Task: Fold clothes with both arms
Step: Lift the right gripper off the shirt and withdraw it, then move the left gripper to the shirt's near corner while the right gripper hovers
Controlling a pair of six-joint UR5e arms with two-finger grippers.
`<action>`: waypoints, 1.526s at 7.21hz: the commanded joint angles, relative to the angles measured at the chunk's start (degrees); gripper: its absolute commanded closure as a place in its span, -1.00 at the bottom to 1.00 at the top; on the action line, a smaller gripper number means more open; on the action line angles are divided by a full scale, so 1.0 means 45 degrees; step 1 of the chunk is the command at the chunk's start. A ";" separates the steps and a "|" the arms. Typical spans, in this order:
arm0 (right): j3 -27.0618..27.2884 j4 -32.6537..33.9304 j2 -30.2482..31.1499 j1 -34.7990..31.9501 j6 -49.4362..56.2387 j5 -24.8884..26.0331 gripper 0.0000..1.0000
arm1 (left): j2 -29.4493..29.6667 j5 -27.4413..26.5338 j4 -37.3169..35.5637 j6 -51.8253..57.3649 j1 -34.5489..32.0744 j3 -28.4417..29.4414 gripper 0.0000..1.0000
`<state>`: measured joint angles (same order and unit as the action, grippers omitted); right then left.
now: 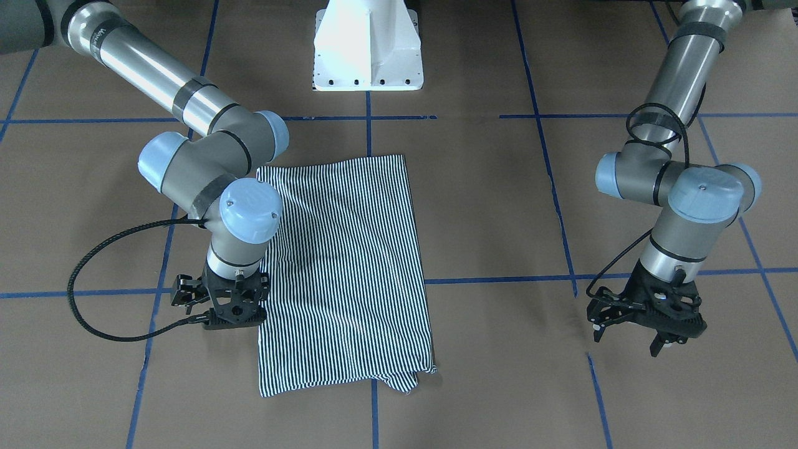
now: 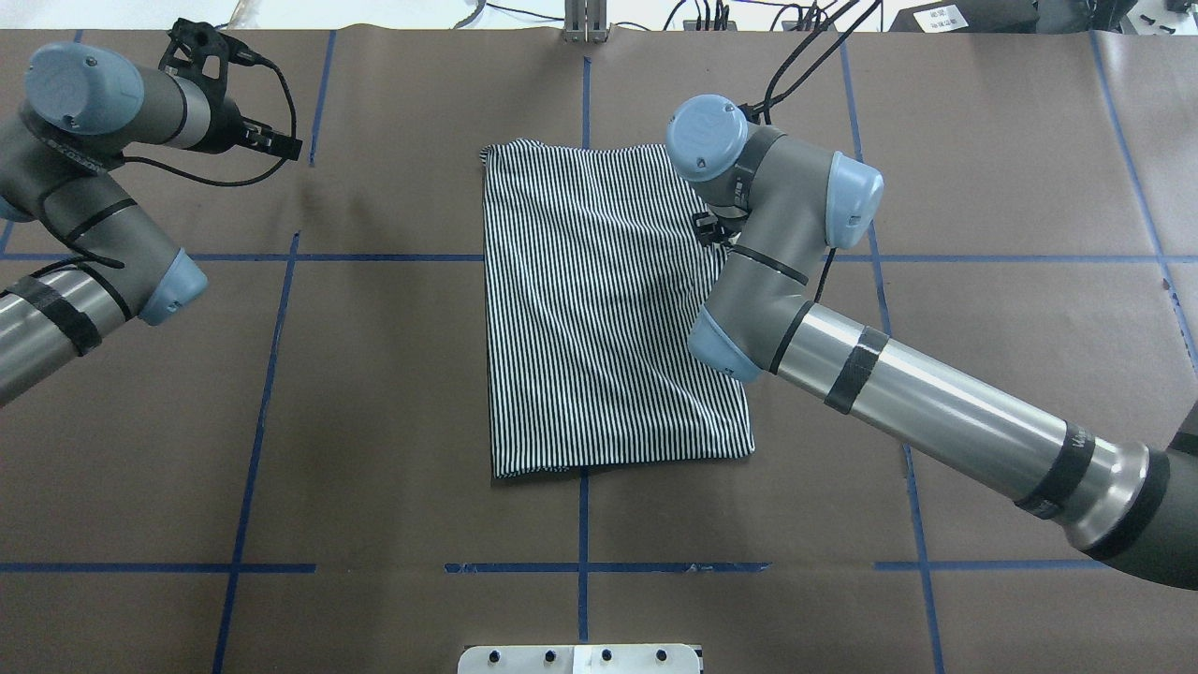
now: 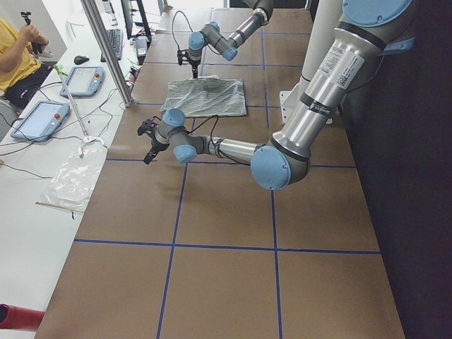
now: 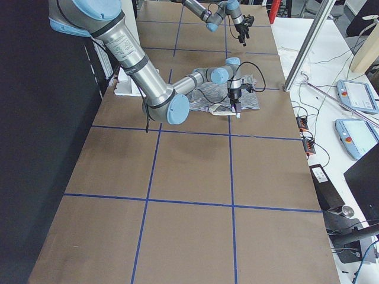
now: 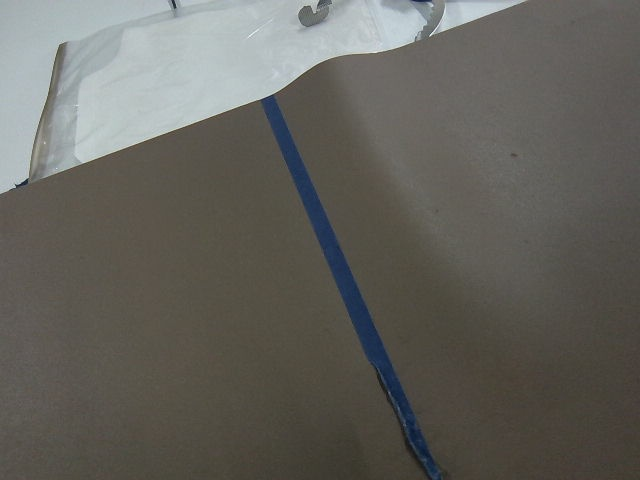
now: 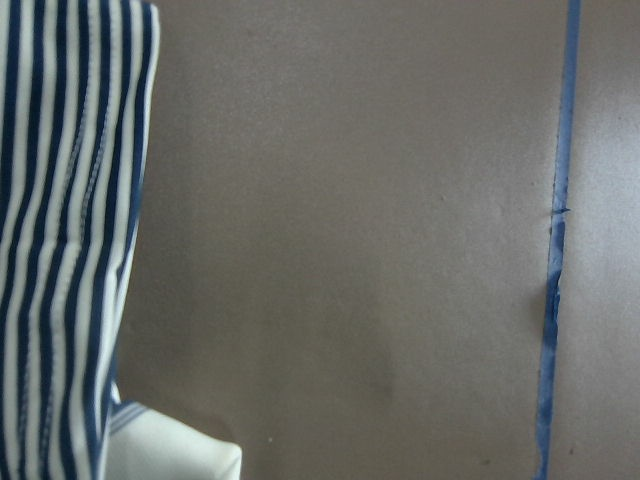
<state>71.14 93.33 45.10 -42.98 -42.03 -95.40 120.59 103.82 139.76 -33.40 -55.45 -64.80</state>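
Note:
The striped polo shirt (image 1: 349, 262) lies folded into a flat rectangle at mid-table (image 2: 599, 309). My right gripper (image 1: 234, 312) slants down at the shirt's long edge, on the robot's right side. In the overhead view its wrist (image 2: 749, 215) hides the fingers, and I cannot tell whether they are open or shut. The right wrist view shows that striped edge (image 6: 70, 250) and a bit of cream collar (image 6: 170, 462) on brown paper. My left gripper (image 1: 654, 340) is open and empty. It hangs over bare paper far from the shirt (image 2: 253, 131).
The white pedestal base (image 1: 368, 50) stands at the robot's side of the table. Blue tape lines (image 5: 330, 260) grid the brown paper. A clear plastic bag (image 5: 200, 70) lies just past the table's far edge. An operator (image 3: 14, 63) and tablets (image 3: 81, 78) are at a side desk.

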 commanded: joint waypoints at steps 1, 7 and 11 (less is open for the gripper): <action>0.2146 -0.0019 0.0307 -0.0680 0.0025 -0.2031 -1.00 | -0.0001 0.0324 -0.0024 0.0000 -0.0002 -0.0365 -1.00; 0.6905 -1.0577 0.7542 -0.0588 -0.8452 -0.3490 -1.00 | -0.2376 0.1696 -0.0531 -0.6735 0.2408 -0.6931 -1.00; 0.8288 -1.1257 0.9587 0.0559 -1.2114 -0.1393 -0.93 | -0.3186 -0.2626 -0.0570 -1.4003 0.7154 -0.9566 -0.64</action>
<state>106.41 39.89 87.57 -43.64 -90.92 -106.91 106.18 99.15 137.27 -86.07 -29.54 -106.78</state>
